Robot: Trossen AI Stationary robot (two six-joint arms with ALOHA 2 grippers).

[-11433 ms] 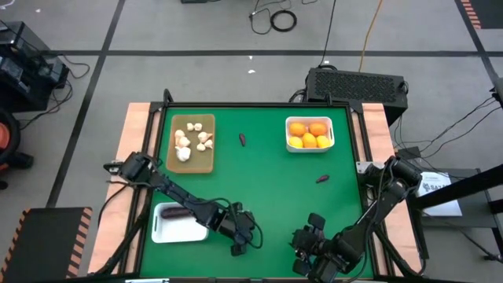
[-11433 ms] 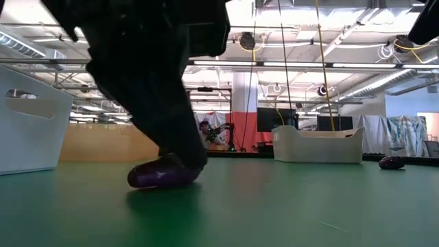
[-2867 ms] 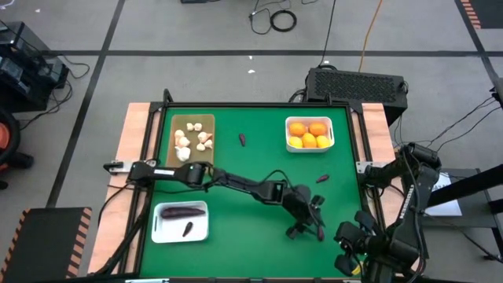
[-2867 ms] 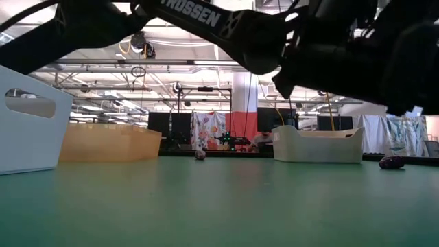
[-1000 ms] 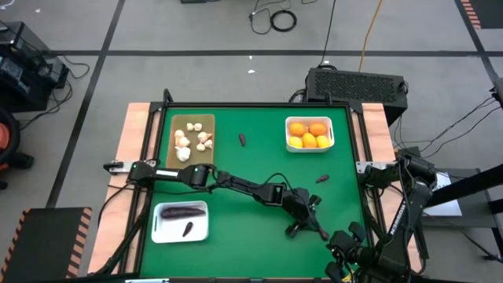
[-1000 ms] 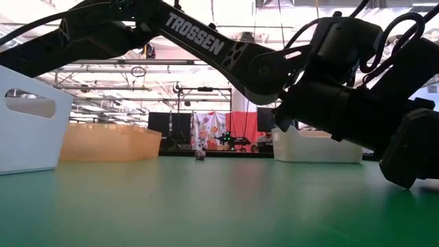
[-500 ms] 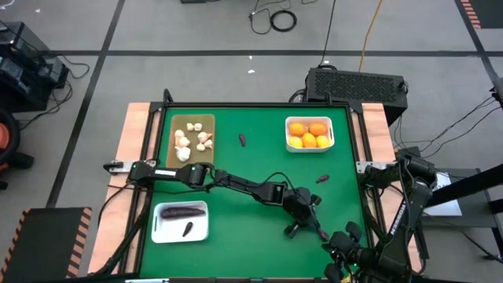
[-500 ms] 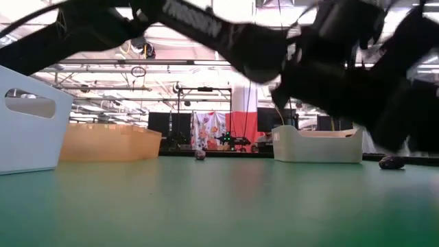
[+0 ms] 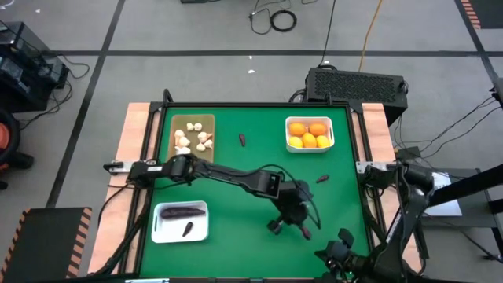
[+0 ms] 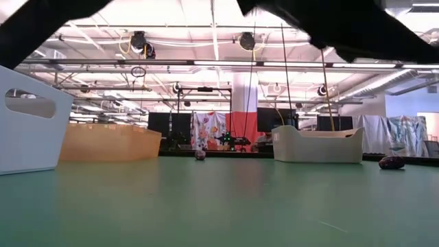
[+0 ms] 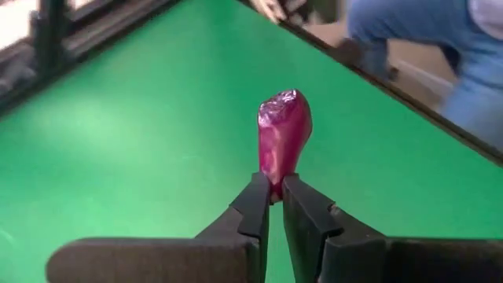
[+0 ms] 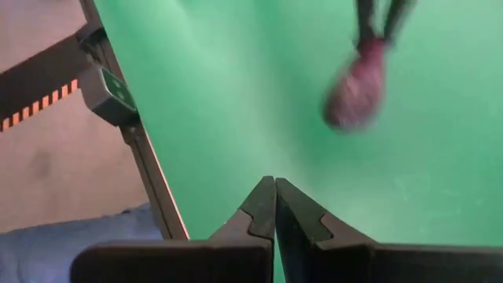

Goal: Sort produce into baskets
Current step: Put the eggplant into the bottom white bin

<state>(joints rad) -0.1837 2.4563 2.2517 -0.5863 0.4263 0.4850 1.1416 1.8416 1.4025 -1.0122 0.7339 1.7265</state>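
The left arm reaches from the table's left edge diagonally across the green table point(image 9: 236, 204) to its middle right area. The left gripper point(image 11: 274, 191) points its fingers forward, and they pinch the narrow end of a small purple eggplant piece point(image 11: 283, 135), held clear of the green surface. The piece is glossy, reddish purple, rounded at its free end and tapering toward the fingertips. In the right wrist view the same piece appears blurred, hanging from the left gripper's fingers above the mat.

The right arm is folded at the table's near right corner. The right gripper point(image 12: 274, 200) sits low over the green mat near the table's edge, its two fingers pressed together with nothing between them.

A tan wooden tray point(image 9: 192, 144) at the far left holds a cluster of cream-white garlic bulbs point(image 9: 191, 140). A white tray point(image 9: 310, 134) at the far right holds orange and yellow citrus fruits point(image 9: 308, 134). Another white tray point(image 9: 181, 222) at the near left holds one long dark eggplant point(image 9: 182, 211) and a smaller dark piece point(image 9: 187, 230).

Two more small dark eggplant pieces lie loose on the mat: one point(image 9: 243, 139) between the wooden tray and the citrus tray, one point(image 9: 322, 178) below the citrus tray, near the right edge.
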